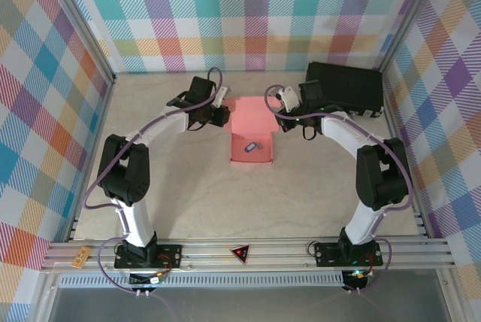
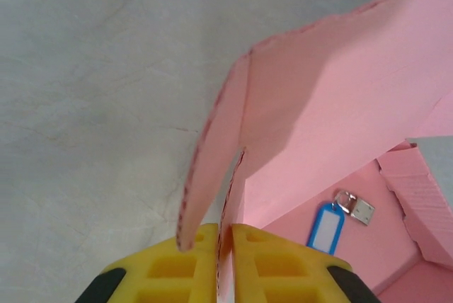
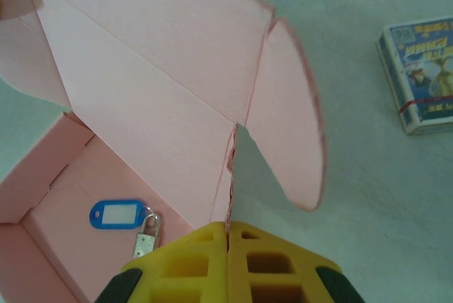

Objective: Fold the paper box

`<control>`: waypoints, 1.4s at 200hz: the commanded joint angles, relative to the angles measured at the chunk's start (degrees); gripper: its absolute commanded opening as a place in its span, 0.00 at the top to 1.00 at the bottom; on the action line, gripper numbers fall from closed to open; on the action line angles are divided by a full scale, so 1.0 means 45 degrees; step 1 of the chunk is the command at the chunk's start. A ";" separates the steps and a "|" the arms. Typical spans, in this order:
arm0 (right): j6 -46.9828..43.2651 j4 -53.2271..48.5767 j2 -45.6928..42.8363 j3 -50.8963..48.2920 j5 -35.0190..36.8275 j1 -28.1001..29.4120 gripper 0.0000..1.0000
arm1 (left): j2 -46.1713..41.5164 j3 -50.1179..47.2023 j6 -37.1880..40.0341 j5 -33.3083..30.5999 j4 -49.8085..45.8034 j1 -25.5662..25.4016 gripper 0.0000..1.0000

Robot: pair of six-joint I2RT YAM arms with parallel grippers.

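The salmon-pink paper box [image 1: 252, 141] lies in the middle of the table as an open tray, its lid panel raised at the far side. In the left wrist view my left gripper [image 2: 225, 229] is shut on the thin left edge of the lid [image 2: 340, 90], beside a rounded side flap [image 2: 212, 154]. From the top it sits at the box's far left corner [image 1: 223, 116]. My right gripper [image 3: 228, 226] is shut on the lid's right edge [image 3: 141, 90], next to the other rounded flap [image 3: 290, 112], at the far right corner [image 1: 279, 105].
A blue key tag with a small metal lock [image 1: 252, 146] lies on the box floor [image 2: 327, 226] [image 3: 119, 214]. The black hard case [image 1: 346, 87] stands at the back right. A small patterned card pack [image 3: 419, 76] lies on the table just beyond the box.
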 commanded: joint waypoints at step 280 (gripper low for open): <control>0.2625 0.6784 -0.0961 -0.3503 0.6357 0.3388 0.97 | -0.2586 -0.5467 -0.2889 -0.4099 0.7211 -0.1641 0.85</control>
